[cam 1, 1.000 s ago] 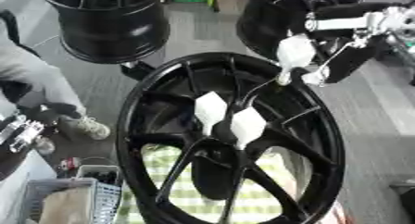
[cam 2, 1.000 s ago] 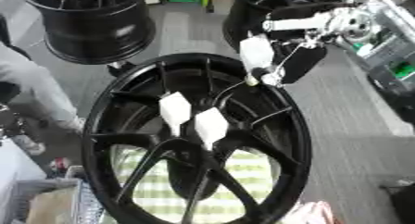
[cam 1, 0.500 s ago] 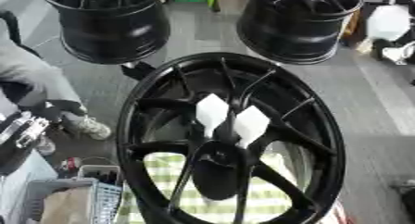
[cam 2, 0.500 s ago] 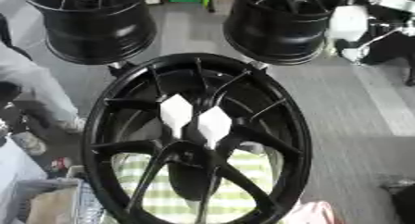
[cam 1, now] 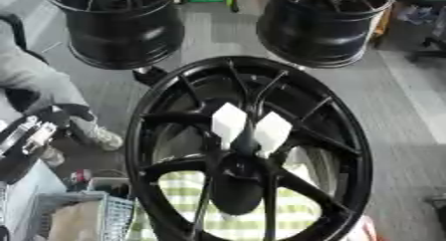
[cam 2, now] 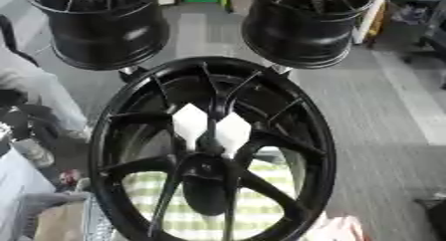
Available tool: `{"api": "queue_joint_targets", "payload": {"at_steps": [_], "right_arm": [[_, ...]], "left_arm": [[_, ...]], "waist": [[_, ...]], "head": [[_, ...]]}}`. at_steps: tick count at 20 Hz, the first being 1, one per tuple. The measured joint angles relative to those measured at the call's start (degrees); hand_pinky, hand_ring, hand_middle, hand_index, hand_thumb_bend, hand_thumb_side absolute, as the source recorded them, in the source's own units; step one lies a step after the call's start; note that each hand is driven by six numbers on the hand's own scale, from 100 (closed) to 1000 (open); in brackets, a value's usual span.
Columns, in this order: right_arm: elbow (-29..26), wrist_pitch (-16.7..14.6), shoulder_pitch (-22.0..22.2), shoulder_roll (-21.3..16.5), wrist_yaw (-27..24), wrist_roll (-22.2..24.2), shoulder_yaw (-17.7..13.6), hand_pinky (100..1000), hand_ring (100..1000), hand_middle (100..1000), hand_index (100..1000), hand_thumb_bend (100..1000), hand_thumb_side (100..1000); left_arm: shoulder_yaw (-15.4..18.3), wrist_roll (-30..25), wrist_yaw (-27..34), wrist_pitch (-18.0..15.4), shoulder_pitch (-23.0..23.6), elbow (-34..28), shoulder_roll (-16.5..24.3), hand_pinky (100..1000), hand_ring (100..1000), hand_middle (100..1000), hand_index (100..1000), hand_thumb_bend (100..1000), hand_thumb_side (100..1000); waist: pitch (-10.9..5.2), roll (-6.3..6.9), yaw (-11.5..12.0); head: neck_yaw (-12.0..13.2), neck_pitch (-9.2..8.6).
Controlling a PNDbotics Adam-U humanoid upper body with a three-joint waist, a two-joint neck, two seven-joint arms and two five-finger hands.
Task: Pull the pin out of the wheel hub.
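Left eye view, looking down. The wheel hub (cam 1: pixel 237 178) filled most of the frame: black, spoked, with its rim running from the upper middle to the bottom edge. It lay over a green checked cloth (cam 1: pixel 187 190) that showed through the lower spokes.

Two more black wheels (cam 1: pixel 122 31) (cam 1: pixel 327 26) stood beyond it at the far side, well apart from the work. A pale basket (cam 1: pixel 109 217) sat at the lower left, just beside the rim.

At the hub's centre, just above the dark boss, stood two white pieces (cam 1: pixel 229 123) (cam 1: pixel 272 130). They were side by side, each longer from top to bottom, and leaned apart a little like a V. I could not make out a pin as such. If it was there, I judged it sat among those white pieces at the centre, and its long axis was not readable.

My left hand (cam 1: pixel 28 136) showed at the left edge as black and silver, outside the rim. I could not tell whether it was open or closed, or whether it had hold of anything. My right hand showed in neither view.

The hub centre lay to the right of my left hand, across the rim and spokes and well apart. Of the two hands, only the left could be placed, so I took it as the nearer. Any reach from there would have to pass over the rim.
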Motion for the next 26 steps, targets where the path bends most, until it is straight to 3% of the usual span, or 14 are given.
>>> {"api": "queue_joint_targets", "payload": {"at_steps": [6,10,17,18,22,26], "right_arm": [[-2.6,3.0,2.6,6.7,4.4,-9.0,-4.9,791,844,887,957,100,581],[-6.3,2.3,2.7,8.7,4.8,-13.6,-5.7,735,785,837,939,100,518],[-14.4,-2.9,2.1,13.5,0.2,-24.2,-4.7,635,664,738,896,100,460],[-15.6,-3.9,2.1,14.6,-1.0,-26.0,-4.3,623,652,724,885,100,522],[-20.1,-8.7,1.6,19.1,-6.7,-33.2,-1.8,600,629,705,866,100,578],[-22.2,-13.2,0.2,22.6,-11.6,-37.1,1.7,591,617,695,854,100,617]], "left_arm": [[0.1,0.2,0.1,-0.1,0.0,0.0,-0.2,558,516,673,802,100,808],[0.1,0.2,0.1,-0.1,0.0,0.0,-0.3,558,516,673,801,100,808],[0.1,0.2,0.2,0.1,0.0,0.0,-0.3,558,516,672,801,100,812],[0.1,0.1,0.2,0.1,0.1,0.0,-0.3,558,516,672,801,100,813],[0.1,0.1,0.2,0.2,0.1,-0.1,-0.6,558,516,672,801,100,815],[0.1,0.0,0.2,0.3,0.1,-0.2,-0.8,558,516,672,800,100,815]], "waist": [[-0.2,0.06,-0.3],[-0.33,0.1,-0.2],[-0.21,0.17,0.4],[-0.14,0.17,0.5],[0.09,0.19,0.7],[0.19,0.21,0.7]], "head": [[0.2,0.0],[0.1,0.0],[0.1,0.0],[0.1,0.0],[0.1,0.0],[0.0,0.0]]}}
